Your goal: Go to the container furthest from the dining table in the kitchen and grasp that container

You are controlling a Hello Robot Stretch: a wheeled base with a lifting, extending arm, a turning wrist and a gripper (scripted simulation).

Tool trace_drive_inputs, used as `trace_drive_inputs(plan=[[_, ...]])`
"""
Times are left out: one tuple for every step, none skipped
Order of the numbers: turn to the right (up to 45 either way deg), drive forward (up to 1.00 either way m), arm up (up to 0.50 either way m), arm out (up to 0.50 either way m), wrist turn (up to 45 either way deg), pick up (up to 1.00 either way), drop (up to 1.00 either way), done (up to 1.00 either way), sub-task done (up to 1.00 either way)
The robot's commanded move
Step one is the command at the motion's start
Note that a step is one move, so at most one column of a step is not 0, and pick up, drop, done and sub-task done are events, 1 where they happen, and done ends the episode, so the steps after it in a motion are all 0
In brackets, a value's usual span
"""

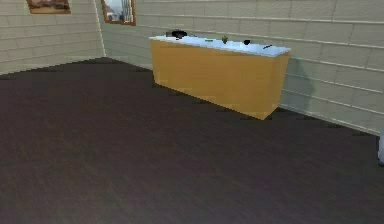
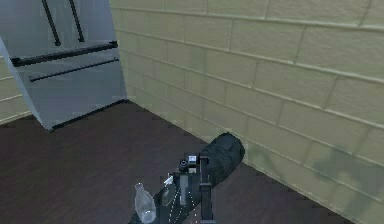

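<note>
- Dark floor (image 1: 120, 150) lies nearest, bare from the robot out to the fridge. Plenty of driving room. No dining table here to judge "furthest" against, so turn the base and find it before committing to a target.
- Brick wall (image 2: 280, 70) runs from beside the fridge toward the arm side view's right. Keep the base parallel to it; the arm has little room to extend.
- Fridge (image 2: 65, 60): steel, double doors, upper left of the arm side view. It's the landmark. The pale sliver (image 1: 381, 150) at the forward view's right edge is probably the same fridge.
- Bench (image 1: 215, 75): orange body, white top, against the wall, well apart from the fridge and left of that sliver.
- Dark rounded thing (image 2: 225, 155) sits on the floor at the wall's foot, well right of the fridge. Bag or bin, can't tell; it might count as a container.
- Arm (image 2: 203, 200) comes up from the bottom edge, with the gripper (image 2: 170, 198) low and well apart from the fridge, toward the camera. Open or closed: cannot tell.
- Pale bottle-shaped thing (image 2: 145, 205) is at the gripper's near end, on its fridge side. Best guess for the task's container. Floor and part of the dark thing are behind it, so can't tell if it hangs or stands, or whether the gripper holds anything. To do it well: raise the arm a little and check that it comes up too.
- Small dark things (image 1: 178, 35) are on the bench top, spread along its length. Too small to name; other candidates.
</note>
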Motion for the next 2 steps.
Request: trace_drive_inputs(plan=[[0.0, 0.00, 0.00, 0.00, 45.0, 0.00, 0.00, 0.00, 0.00], [0.0, 0.00, 0.00, 0.00, 45.0, 0.00, 0.00, 0.00, 0.00]])
